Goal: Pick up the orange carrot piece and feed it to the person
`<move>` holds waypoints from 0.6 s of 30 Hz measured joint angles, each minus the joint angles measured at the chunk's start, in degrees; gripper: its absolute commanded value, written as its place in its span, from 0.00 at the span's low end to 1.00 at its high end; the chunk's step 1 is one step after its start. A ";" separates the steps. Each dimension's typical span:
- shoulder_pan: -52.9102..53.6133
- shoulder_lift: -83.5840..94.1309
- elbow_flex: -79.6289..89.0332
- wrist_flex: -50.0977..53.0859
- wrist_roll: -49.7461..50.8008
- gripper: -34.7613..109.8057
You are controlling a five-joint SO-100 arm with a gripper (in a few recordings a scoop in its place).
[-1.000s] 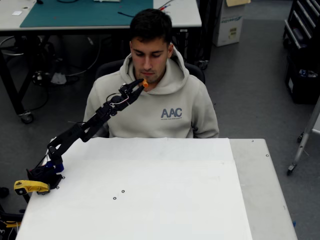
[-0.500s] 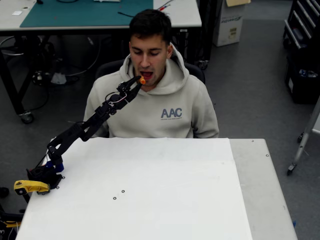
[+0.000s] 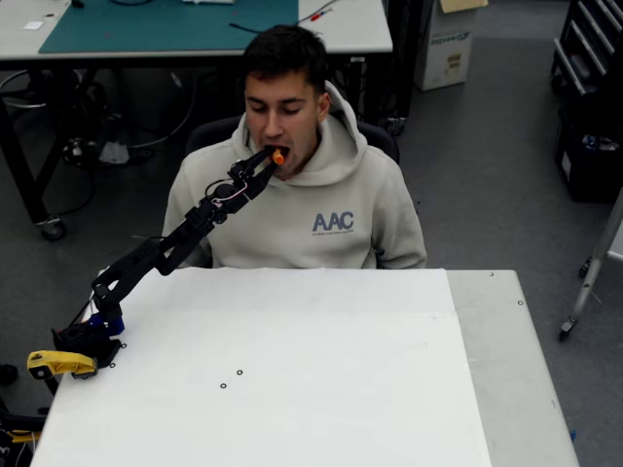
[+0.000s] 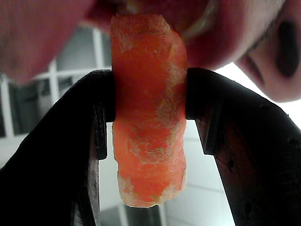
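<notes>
The person (image 3: 321,209) in a beige hoodie sits behind the white table (image 3: 292,370), head tipped toward the arm, mouth open. My black gripper (image 3: 272,157) reaches up from the table's left corner to the mouth and is shut on the orange carrot piece (image 3: 278,156). In the wrist view the carrot piece (image 4: 148,108) stands upright, pinched between both black fingers (image 4: 70,141), and its top end sits at the person's open lips (image 4: 225,42).
My arm's base with a yellow clamp (image 3: 58,363) is fixed at the table's left edge. Behind the person stands a desk with a green mat (image 3: 165,24). A metal stand (image 3: 594,272) is at the right.
The gripper has stayed at nearly the same spot with the carrot piece. The person opened the mouth and leaned onto the carrot, so its end now sits at the lips.
</notes>
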 measured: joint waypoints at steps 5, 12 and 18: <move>0.70 0.00 1.23 -0.18 0.00 0.22; 0.70 -0.26 1.23 -0.62 0.35 0.22; 0.62 -0.26 1.23 -0.62 -4.75 0.22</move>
